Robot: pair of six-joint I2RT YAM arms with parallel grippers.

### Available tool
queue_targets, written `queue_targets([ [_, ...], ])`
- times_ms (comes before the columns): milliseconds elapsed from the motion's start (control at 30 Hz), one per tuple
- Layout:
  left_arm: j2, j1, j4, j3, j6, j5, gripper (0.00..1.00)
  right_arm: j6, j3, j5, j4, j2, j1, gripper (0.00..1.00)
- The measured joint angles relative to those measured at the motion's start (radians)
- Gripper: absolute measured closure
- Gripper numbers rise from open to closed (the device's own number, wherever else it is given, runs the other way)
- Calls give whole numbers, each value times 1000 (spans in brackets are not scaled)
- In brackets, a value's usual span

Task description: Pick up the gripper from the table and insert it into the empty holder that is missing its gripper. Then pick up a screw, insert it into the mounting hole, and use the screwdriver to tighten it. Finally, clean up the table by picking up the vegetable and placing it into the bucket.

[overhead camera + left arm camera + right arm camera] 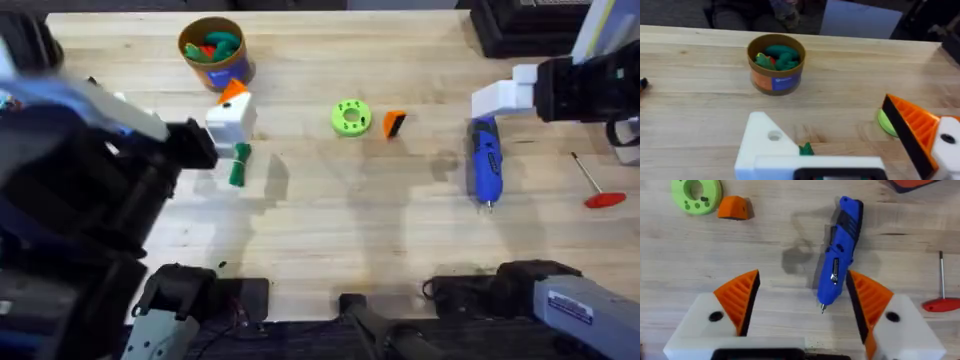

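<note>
Two orange-padded fingers of the right gripper (802, 305) stand spread open above the blue screwdriver (840, 255), apparently positioned to grasp it, while the gripper (395, 123) lies on the worktop (330, 220) beside the lime-green disc (351, 117); the left fingers' state cannot be determined.

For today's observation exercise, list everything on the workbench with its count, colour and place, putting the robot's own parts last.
bucket: 1, tan with blue band, far left, toys inside
vegetable: 1, dark green, near the bucket
disc: 1, lime green, centre
gripper: 1, orange and black, beside the disc
screwdriver: 1, blue, right of centre
hex key: 1, red handle, far right
left end effector: 1, white, one orange pad, one bare side
right end effector: 1, white with orange pads, open over the screwdriver
</note>
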Motion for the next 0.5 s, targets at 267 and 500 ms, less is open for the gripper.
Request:
queue_targets([
  [267, -137, 64, 203, -250, 12, 211, 14, 0, 0, 0, 0, 0, 0, 10],
  [500, -253, 64, 249, -390, 176, 524, 14, 0, 0, 0, 0, 0, 0, 10],
])
